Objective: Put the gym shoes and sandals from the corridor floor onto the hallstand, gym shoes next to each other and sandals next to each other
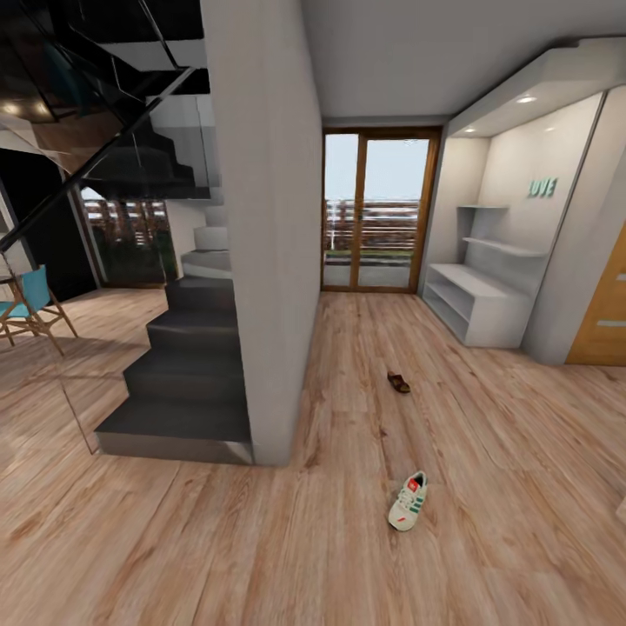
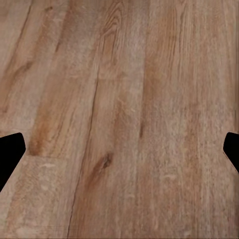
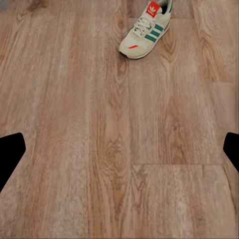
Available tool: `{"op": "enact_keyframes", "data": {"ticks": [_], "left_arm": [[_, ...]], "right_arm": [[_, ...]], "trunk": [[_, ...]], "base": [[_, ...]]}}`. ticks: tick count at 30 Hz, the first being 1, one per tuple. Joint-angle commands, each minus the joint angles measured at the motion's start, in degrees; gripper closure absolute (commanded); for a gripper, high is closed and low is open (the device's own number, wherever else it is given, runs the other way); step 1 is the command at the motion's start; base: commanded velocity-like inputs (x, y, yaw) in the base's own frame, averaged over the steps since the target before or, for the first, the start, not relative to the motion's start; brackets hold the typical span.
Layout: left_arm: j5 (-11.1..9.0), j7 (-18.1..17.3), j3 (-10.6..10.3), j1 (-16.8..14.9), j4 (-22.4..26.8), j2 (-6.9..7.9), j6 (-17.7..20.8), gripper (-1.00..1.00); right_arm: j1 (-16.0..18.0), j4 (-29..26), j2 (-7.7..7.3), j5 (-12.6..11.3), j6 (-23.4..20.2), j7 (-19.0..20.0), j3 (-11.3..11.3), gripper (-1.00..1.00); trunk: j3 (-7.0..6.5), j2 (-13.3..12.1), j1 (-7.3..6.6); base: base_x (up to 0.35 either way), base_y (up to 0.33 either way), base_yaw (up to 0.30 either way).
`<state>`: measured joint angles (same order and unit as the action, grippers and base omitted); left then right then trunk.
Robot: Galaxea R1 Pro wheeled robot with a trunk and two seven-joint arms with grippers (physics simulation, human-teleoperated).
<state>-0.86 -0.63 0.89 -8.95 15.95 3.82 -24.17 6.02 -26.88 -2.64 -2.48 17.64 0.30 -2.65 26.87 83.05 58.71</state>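
A low white shoe rack (image 1: 476,306) is standing in the lit alcove on the right of the corridor, its flat top and two long open shelves lying bare, with two thin floating shelves (image 1: 504,246) on the wall above it and teal raised letters reading "LOVE" (image 1: 542,187) higher up. One sneaker (image 1: 408,502) is lying alone on the light brown wood-plank floor (image 1: 487,452) in the near middle of the head view, white with green side stripes, white laces and a red-orange tongue label with a white adidas trefoil logo. One small flat brown sandal (image 1: 398,382) is resting further along the floor, well apart from the sneaker and between it and the rack. A grey wall pillar (image 1: 265,226) and dark blocky stairs (image 1: 187,365) are rising on the left, and wood-framed glass doors (image 1: 377,211) are closing the far end. The left gripper (image 2: 119,149) is showing dark fingertips at opposite edges of its wrist view, spread wide over bare planks and holding nothing. The right gripper (image 3: 119,149) is spread just as wide and empty, with the sneaker (image 3: 146,29) lying on the planks well beyond its fingertips.
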Motion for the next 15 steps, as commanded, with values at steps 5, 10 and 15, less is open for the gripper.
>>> {"op": "enact_keyframes", "data": {"ticks": [5, 10, 15], "left_arm": [[-0.1, -0.07, 0.08, -0.02, -0.04, 0.02, -0.18, -1.0], [-0.22, -0.07, 0.08, -0.02, -0.04, 0.05, -0.18, -1.0], [-0.26, -0.07, 0.08, -0.02, -0.04, 0.0, -0.18, -1.0]], "right_arm": [[0.04, -0.14, -0.06, -0.29, 0.2, 0.0, 0.0, -1.0], [0.04, -0.33, -0.16, -0.4, 0.2, -0.37, -0.17, -1.0], [0.04, -0.37, -0.29, -0.42, 0.25, -0.42, -0.29, -1.0]], "trunk": [[0.06, 0.03, 0.02], [0.06, 0.03, 0.02], [0.06, 0.03, 0.02]], "base": [[0.211, -0.192, 0.0], [0.216, -0.2, 0.0], [0.217, -0.203, 0.0]]}}
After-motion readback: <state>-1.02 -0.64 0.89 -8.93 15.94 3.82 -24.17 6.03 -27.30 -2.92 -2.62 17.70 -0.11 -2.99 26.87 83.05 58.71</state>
